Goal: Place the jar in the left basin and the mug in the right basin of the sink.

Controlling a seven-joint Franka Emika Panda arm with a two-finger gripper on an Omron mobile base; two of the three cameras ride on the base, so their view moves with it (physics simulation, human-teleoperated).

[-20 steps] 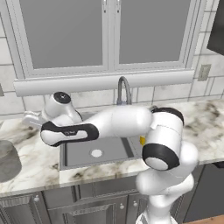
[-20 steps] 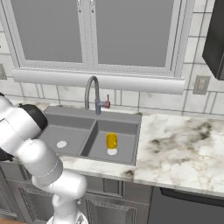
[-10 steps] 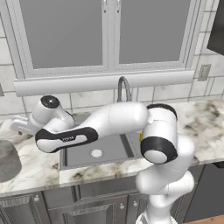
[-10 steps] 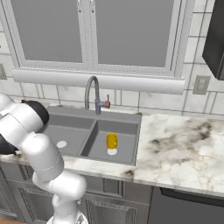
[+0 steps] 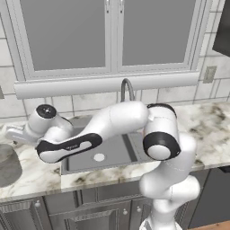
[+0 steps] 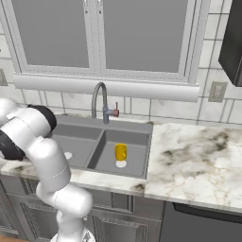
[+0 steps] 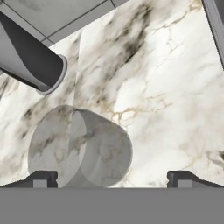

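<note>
Jar [image 7: 78, 146] on marble counter [image 7: 162, 96]

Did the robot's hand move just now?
Yes. In the left base view the gripper has swung left, away from the faucet and toward the jar.

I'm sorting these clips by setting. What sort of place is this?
A rendered home kitchen, most likely. A dark double-basin sink with a gooseneck faucet sits in a marble countertop under a window, with cabinets below. A yellow mug stands in the right basin.
</note>
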